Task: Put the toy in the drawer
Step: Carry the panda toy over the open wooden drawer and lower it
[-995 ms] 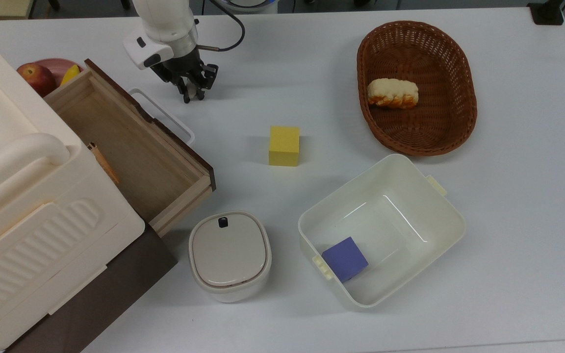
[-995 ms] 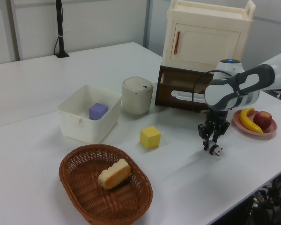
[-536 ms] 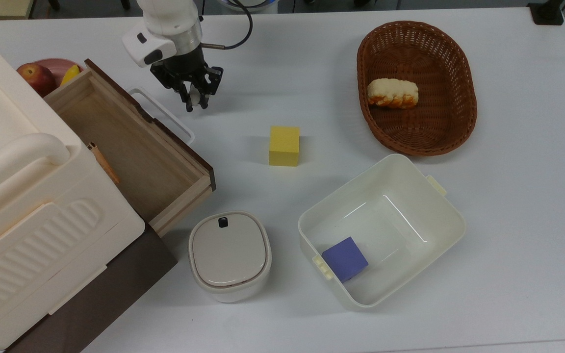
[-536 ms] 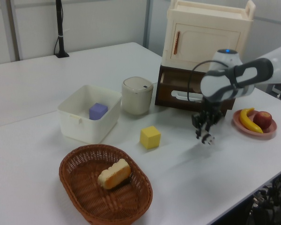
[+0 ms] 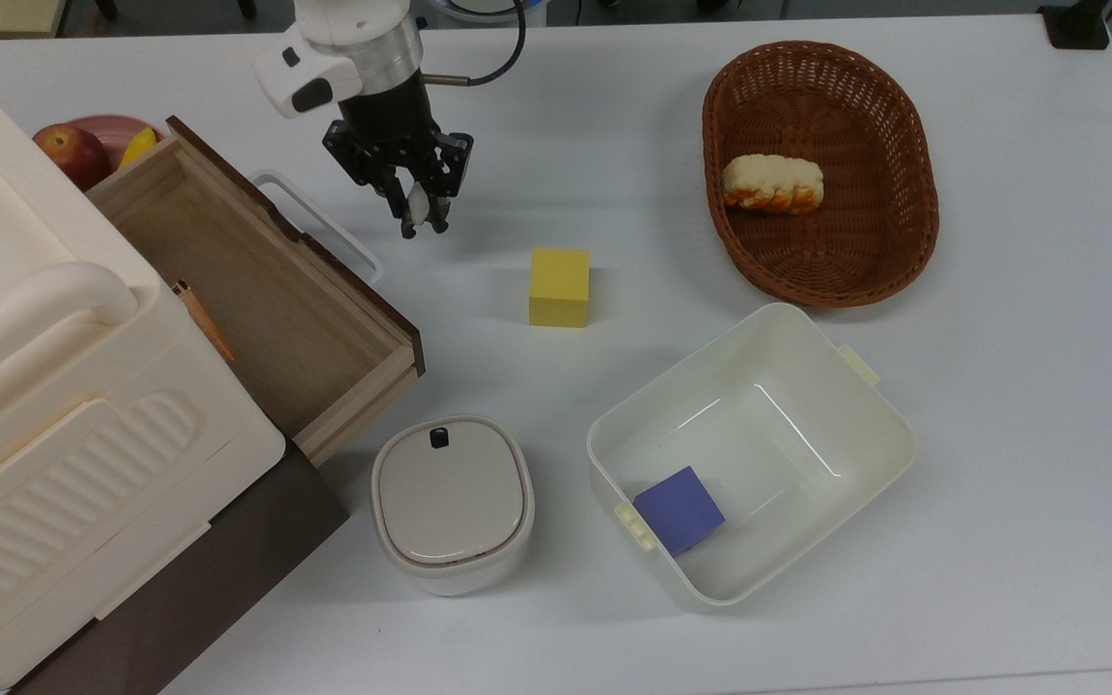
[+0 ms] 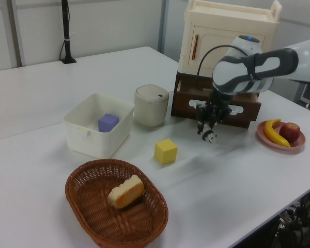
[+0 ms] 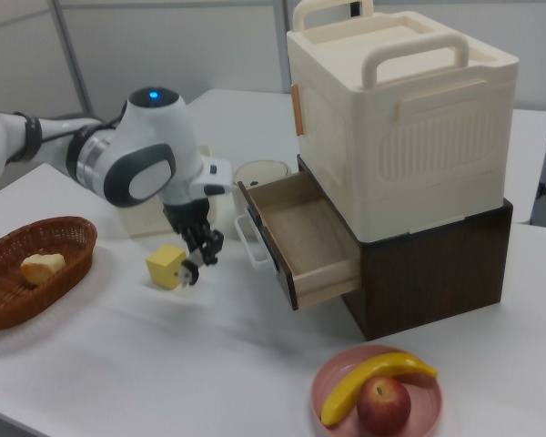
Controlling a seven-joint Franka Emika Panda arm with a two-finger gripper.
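Note:
My gripper (image 5: 419,218) hangs above the table, shut on the toy (image 5: 416,204), a tiny black-and-white panda; the toy (image 6: 210,137) sticks out below the fingertips in the left view. The gripper (image 6: 208,130) is in the air, clear of the table. The drawer (image 5: 245,290) stands pulled open, light wood inside, with a dark front panel and a white loop handle (image 5: 319,225). In the top view the gripper is just right of that handle, outside the drawer. In the right view the gripper (image 7: 197,264) hangs between the yellow block (image 7: 166,266) and the drawer (image 7: 302,238).
A yellow block (image 5: 559,287) lies right of the gripper in the top view. A cream tub (image 5: 863,405) holds a purple cube (image 5: 679,509). A lidded pot (image 5: 451,502), a wicker basket (image 5: 913,241) with bread and a fruit plate (image 7: 328,378) stand around. A cream cabinet (image 5: 25,386) tops the drawer unit.
The gripper, still shut on the toy, has lifted off the table and moved down and right in the top view, leftward in the left view, ending beside the drawer handle.

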